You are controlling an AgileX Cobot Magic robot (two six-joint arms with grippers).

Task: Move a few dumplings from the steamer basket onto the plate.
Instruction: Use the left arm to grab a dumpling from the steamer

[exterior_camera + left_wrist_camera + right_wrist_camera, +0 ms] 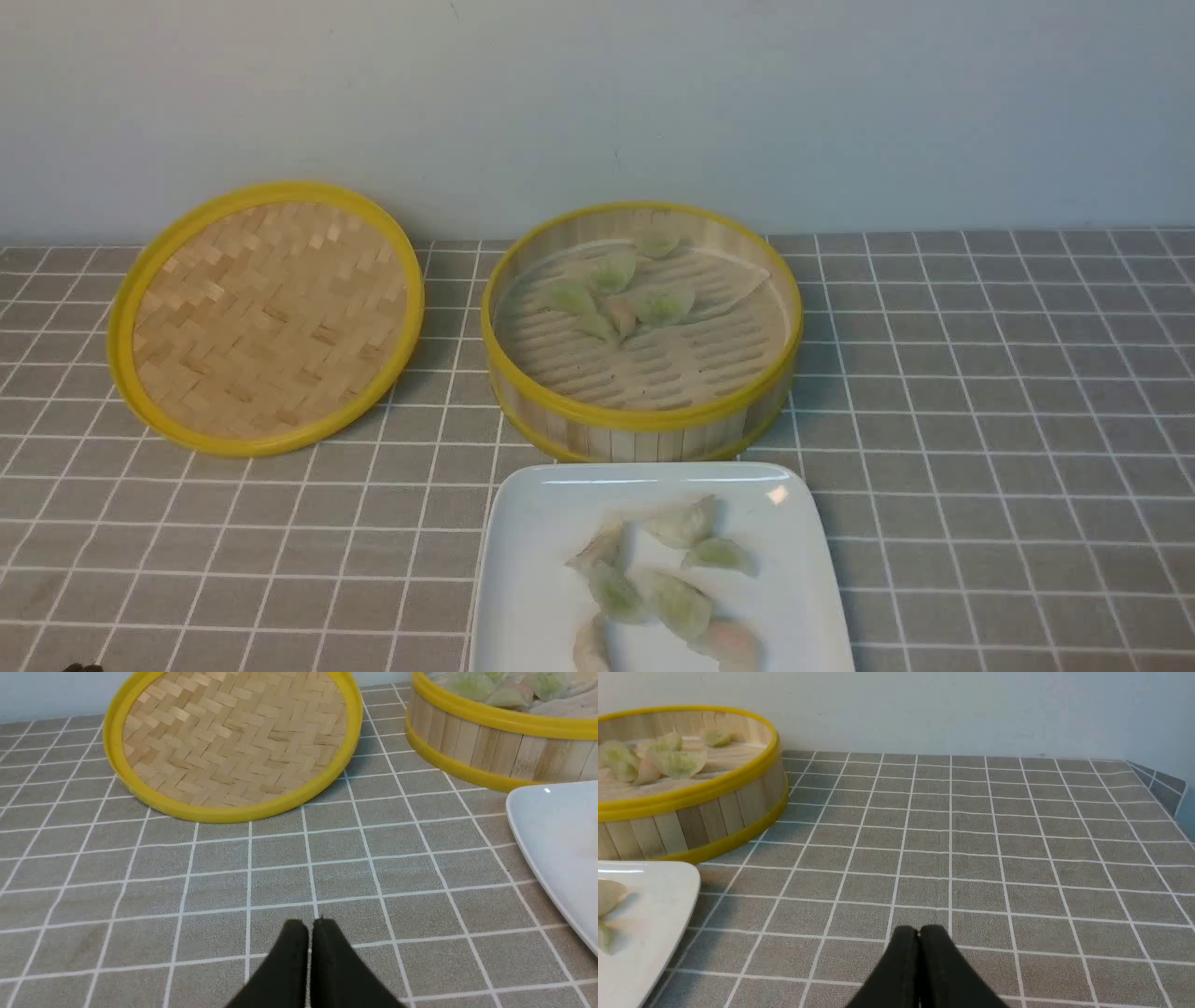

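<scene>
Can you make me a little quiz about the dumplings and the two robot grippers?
1. True or false: there are dumplings in the steamer basket and on the plate.
2. Which is nearer the robot? A: the plate. B: the steamer basket.
3. Fill in the blank: the tips of the left gripper and the right gripper are both ____ (open or shut).

Key: 1 true; 2 A; 3 shut.
</scene>
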